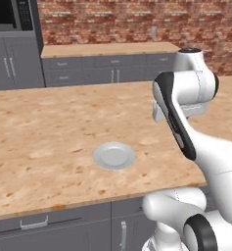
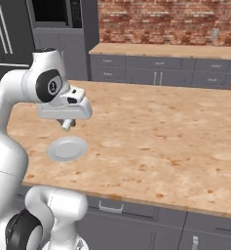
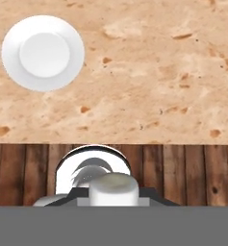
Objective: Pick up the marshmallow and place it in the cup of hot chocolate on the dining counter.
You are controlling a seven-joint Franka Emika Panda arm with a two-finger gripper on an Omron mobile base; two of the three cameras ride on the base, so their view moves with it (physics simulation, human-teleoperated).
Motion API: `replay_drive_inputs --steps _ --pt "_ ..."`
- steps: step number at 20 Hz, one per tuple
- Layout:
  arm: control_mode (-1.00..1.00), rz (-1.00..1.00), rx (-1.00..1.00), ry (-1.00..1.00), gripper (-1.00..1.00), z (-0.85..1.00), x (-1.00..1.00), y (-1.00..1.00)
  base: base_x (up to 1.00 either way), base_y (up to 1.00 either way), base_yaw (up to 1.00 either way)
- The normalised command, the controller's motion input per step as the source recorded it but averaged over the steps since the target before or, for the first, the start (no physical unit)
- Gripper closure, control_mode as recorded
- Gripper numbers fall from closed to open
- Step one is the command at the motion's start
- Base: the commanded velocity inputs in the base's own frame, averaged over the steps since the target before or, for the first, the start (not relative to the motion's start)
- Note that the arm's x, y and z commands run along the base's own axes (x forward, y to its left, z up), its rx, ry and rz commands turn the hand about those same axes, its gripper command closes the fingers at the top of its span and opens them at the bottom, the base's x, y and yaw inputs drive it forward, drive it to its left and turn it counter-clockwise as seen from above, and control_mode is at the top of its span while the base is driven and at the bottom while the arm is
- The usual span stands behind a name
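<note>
The marshmallow [image 3: 112,189] sits pinched between the fingers of the gripper [image 2: 67,124], held up in the air above the worktop [image 2: 151,132]. Just below and beside the gripper, near the worktop's front edge, lies the grey plate [image 2: 67,149], bare. Behind, grey cabinets [image 1: 107,68] line the brick wall [image 1: 137,22].

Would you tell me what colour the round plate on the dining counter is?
Pale grey, plain, no pattern: the plate shows best in the hand view.
</note>
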Motion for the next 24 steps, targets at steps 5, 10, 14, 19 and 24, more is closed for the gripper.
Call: replay_drive_inputs --steps 5,10,14,19,24 --pt "1.0 0.0 0.0 0.0 1.0 0.0 0.0 0.0 -0.74 -0.38 -0.1" --pt "1.0 0.0 0.0 0.0 1.0 0.0 0.0 0.0 -0.77 -0.33 -0.1" --pt "1.0 0.0 0.0 0.0 1.0 0.0 0.0 0.0 -0.81 -0.09 -0.05" --pt "1.0 0.0 0.0 0.0 1.0 0.0 0.0 0.0 -0.68 -0.06 -0.01" --pt "1.0 0.0 0.0 0.0 1.0 0.0 0.0 0.0 -0.13 -0.8 -0.03"
